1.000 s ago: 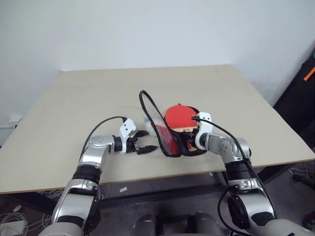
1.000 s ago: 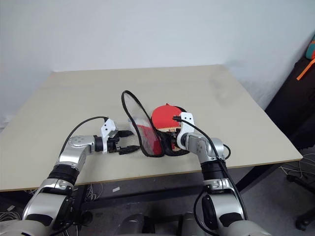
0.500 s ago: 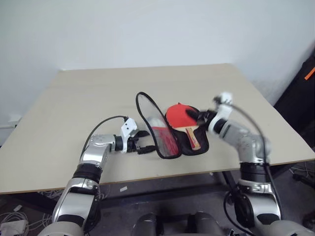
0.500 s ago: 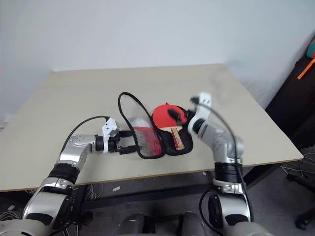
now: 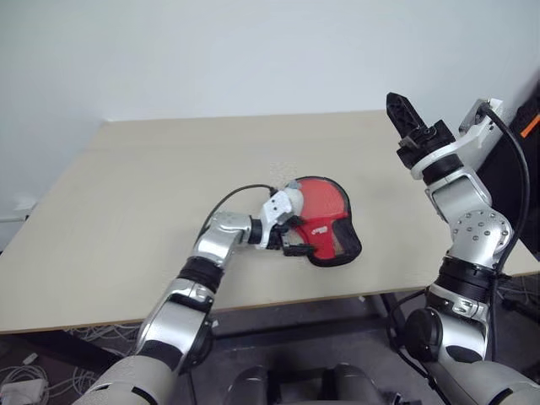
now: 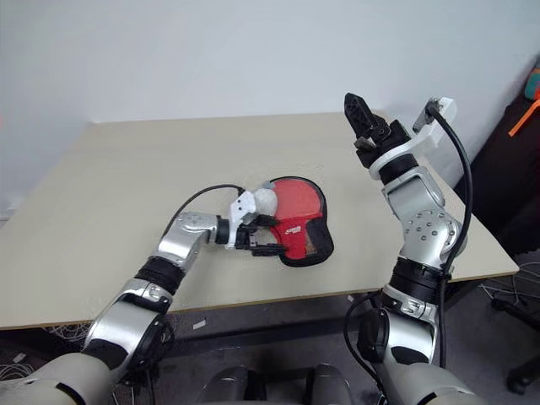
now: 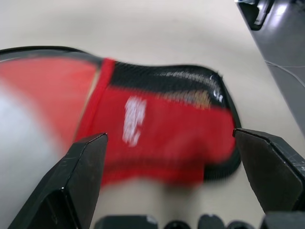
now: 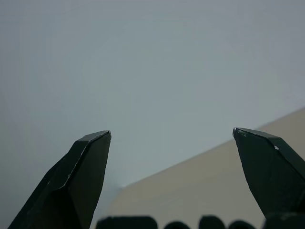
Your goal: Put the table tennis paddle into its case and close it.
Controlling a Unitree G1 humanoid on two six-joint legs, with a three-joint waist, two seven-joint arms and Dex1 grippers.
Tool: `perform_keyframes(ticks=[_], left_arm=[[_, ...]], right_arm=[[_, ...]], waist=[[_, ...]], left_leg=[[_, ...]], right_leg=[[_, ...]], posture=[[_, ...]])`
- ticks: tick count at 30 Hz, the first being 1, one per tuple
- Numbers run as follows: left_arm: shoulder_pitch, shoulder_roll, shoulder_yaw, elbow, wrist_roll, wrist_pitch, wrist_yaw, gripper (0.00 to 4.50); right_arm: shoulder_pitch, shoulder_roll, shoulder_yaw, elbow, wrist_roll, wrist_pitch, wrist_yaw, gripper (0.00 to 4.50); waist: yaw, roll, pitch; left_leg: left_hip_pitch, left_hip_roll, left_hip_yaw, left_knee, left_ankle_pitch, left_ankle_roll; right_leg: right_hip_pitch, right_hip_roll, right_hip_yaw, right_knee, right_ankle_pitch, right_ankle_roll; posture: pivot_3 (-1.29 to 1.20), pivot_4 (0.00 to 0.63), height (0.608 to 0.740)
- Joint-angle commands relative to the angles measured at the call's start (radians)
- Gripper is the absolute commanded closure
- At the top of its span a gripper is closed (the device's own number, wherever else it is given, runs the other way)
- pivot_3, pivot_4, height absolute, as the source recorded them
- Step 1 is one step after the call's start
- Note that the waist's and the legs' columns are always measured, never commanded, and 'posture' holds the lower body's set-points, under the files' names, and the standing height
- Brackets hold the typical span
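1. The soft paddle-shaped case point(image 5: 327, 224), with a red and see-through outer face and black piping round its edge, lay flat on the light wooden table point(image 5: 126, 194), with its flap folded down over the body.
2. The round red rubber face of the table tennis paddle point(image 5: 325, 196) showed through the clear part of the flap; the paddle sat inside the case, just ahead of the left gripper. I couldn't make out the handle.
3. The left gripper point(image 5: 294, 240), two black fingers on a silver-and-white wrist, sat at the case's narrow end with its jaws apart. One finger lay against the black piping, the other over the red fabric panel.
4. In the left wrist view the red panel with its white print point(image 7: 134, 119) and the black mesh strip point(image 7: 162, 83) above it lay between the two spread fingertips point(image 7: 83, 176). The fingers were not clamped on anything; whether they pressed on the fabric I couldn't tell.
5. The right gripper point(image 5: 407, 118) was raised well above the table and well apart from the case, off to its right side, pointing up and away.
6. Its black fingers point(image 8: 81, 176) stood wide apart with nothing between them, and the pale wall point(image 8: 152, 57) and the table's far edge were ahead of them.
7. I couldn't tell whether the case's zip was done up.
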Motion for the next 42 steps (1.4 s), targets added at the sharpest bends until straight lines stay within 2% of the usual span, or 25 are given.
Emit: perform_keyframes(ticks=[1, 9, 11, 14, 15, 18, 27, 31, 38, 42], left_arm=[[-0.040, 0.012, 0.043, -0.035, -0.034, 0.027, -0.005, 0.00], [0.039, 0.095, 0.037, -0.230, -0.037, 0.129, 0.006, 0.00], [0.067, 0.107, 0.003, -0.265, 0.008, 0.130, 0.034, 0.00], [0.077, 0.108, -0.032, -0.281, 0.049, 0.206, 0.074, 0.00], [0.064, 0.091, -0.026, -0.276, 0.034, 0.293, 0.087, 0.00], [0.025, 0.040, 0.019, -0.274, -0.032, 0.507, 0.126, 0.00], [-0.008, -0.002, 0.062, -0.306, -0.128, 0.899, 0.214, 0.00], [-0.068, 0.002, 0.185, -0.274, -0.205, 1.046, 0.274, 0.00], [-0.146, -0.015, 0.331, -0.141, -0.280, 1.137, 0.366, 0.00], [-0.158, -0.056, 0.343, -0.080, -0.291, 1.142, 0.408, 0.00]], right_arm=[[0.021, 0.006, 0.041, -0.017, -0.008, -0.038, -0.014, 0.04], [0.079, 0.003, 0.115, 0.009, -0.057, -0.076, -0.026, 0.04], [0.080, 0.003, 0.126, 0.026, -0.067, -0.085, -0.028, 0.04], [0.080, -0.002, 0.149, 0.047, -0.088, -0.096, -0.028, 0.04], [0.084, -0.010, 0.171, 0.055, -0.111, -0.098, -0.024, 0.04], [0.090, -0.015, 0.201, 0.072, -0.142, -0.108, -0.019, 0.04], [0.106, -0.003, 0.206, 0.098, -0.141, -0.125, -0.018, 0.04], [0.120, -0.005, 0.204, 0.119, -0.144, -0.134, -0.017, 0.04], [0.116, -0.006, 0.206, 0.155, -0.147, -0.157, -0.011, 0.04], [0.105, -0.005, 0.211, 0.181, -0.155, -0.171, -0.006, 0.04]], waist=[[0.000, 0.000, 0.000], [0.002, 0.001, 0.001], [0.003, 0.001, 0.001], [0.003, 0.001, 0.001], [0.003, 0.001, 0.001], [0.003, 0.001, 0.001], [0.001, 0.001, 0.001], [0.002, 0.001, 0.001], [0.002, 0.001, 0.001], [0.002, 0.001, 0.001]], left_leg=[[0.000, 0.000, 0.000, 0.000, 0.000, 0.000], [0.000, 0.000, 0.000, 0.000, 0.000, 0.000], [0.000, -0.001, -0.001, 0.001, 0.000, 0.001], [0.000, -0.001, -0.001, 0.001, 0.000, 0.001], [0.000, -0.001, -0.001, 0.001, 0.000, 0.001], [0.000, -0.001, -0.001, 0.001, 0.000, 0.001], [0.001, 0.000, -0.002, 0.001, 0.001, 0.000], [0.001, -0.001, -0.002, 0.002, 0.001, 0.000], [0.001, -0.001, -0.003, 0.001, 0.001, 0.000], [0.001, -0.002, -0.003, 0.001, 0.003, -0.003]], right_leg=[[0.000, 0.000, 0.000, 0.000, 0.000, 0.000], [0.001, 0.000, 0.000, 0.000, 0.000, 0.000], [0.001, -0.001, 0.000, 0.000, 0.000, 0.000], [0.002, -0.001, 0.000, 0.000, 0.000, 0.000], [0.002, -0.001, 0.000, 0.000, 0.000, 0.000], [0.002, -0.001, -0.001, 0.000, 0.000, 0.000], [0.002, 0.000, -0.001, 0.000, 0.000, 0.001], [0.002, 0.000, -0.001, 0.000, 0.000, 0.001], [0.003, 0.000, -0.001, 0.000, 0.000, 0.001], [0.003, 0.000, -0.001, 0.000, 0.000, 0.001]], posture=[[0.00, 0.000, 0.740], [0.00, 0.000, 0.740], [0.00, 0.000, 0.740], [0.00, 0.000, 0.740], [0.00, 0.000, 0.740], [0.00, 0.000, 0.740], [0.00, 0.000, 0.740], [0.00, 0.000, 0.740], [0.00, 0.000, 0.740], [0.00, 0.000, 0.740]])
